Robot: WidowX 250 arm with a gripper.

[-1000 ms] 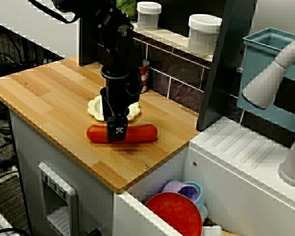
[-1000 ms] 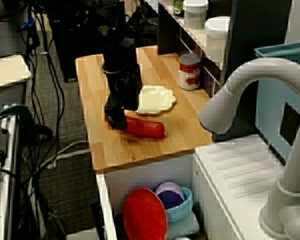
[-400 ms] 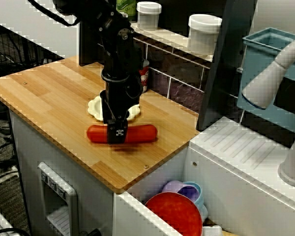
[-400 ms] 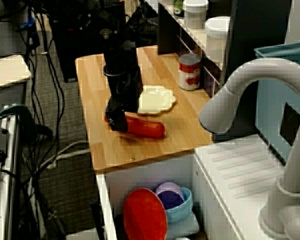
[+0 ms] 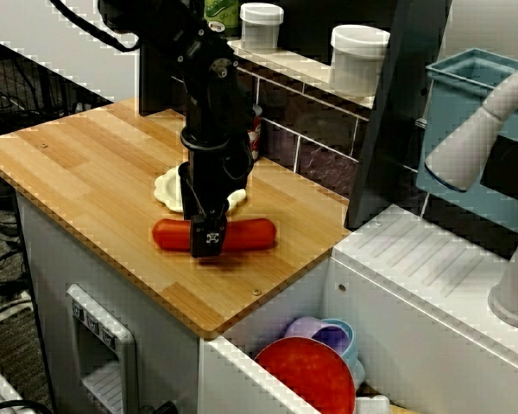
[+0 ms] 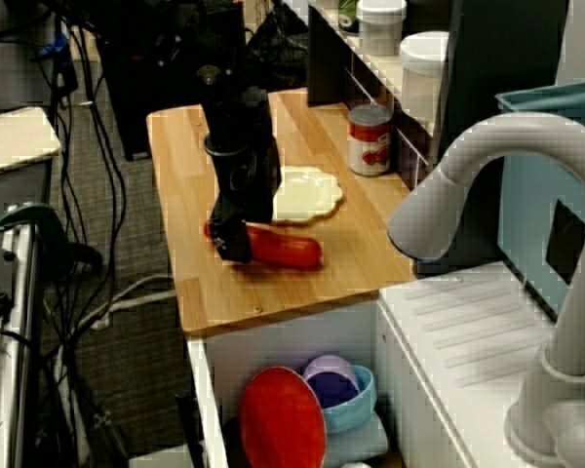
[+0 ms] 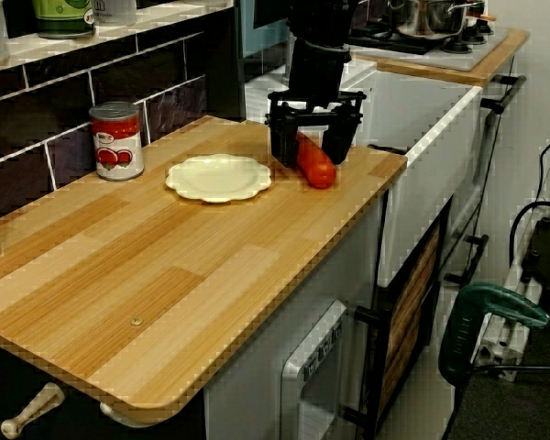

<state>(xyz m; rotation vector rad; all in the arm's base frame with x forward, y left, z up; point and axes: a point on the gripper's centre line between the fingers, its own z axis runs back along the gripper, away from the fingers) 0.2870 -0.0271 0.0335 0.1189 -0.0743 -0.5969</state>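
Note:
A red sausage (image 5: 250, 233) (image 6: 291, 251) (image 7: 317, 170) lies flat on the wooden counter (image 5: 86, 172), near its front edge. My black gripper (image 5: 209, 246) (image 6: 236, 249) (image 7: 310, 154) points straight down over it. In the view along the counter the gripper is open, one finger on each side of the sausage's middle and the tips close to the wood. A gap shows between the left finger (image 7: 280, 147) and the sausage. A cream scalloped plate (image 5: 167, 190) (image 6: 307, 195) (image 7: 217, 177) sits empty just behind the gripper.
A tomato can (image 6: 370, 139) (image 7: 116, 140) stands against the tiled back wall. White jars (image 5: 358, 56) sit on the shelf above. A white sink unit with a grey tap (image 6: 487, 195) adjoins the counter. Below it are a red plate (image 5: 311, 371) and bowls.
The gripper has come down a little over the sausage. The sausage and plate have not moved.

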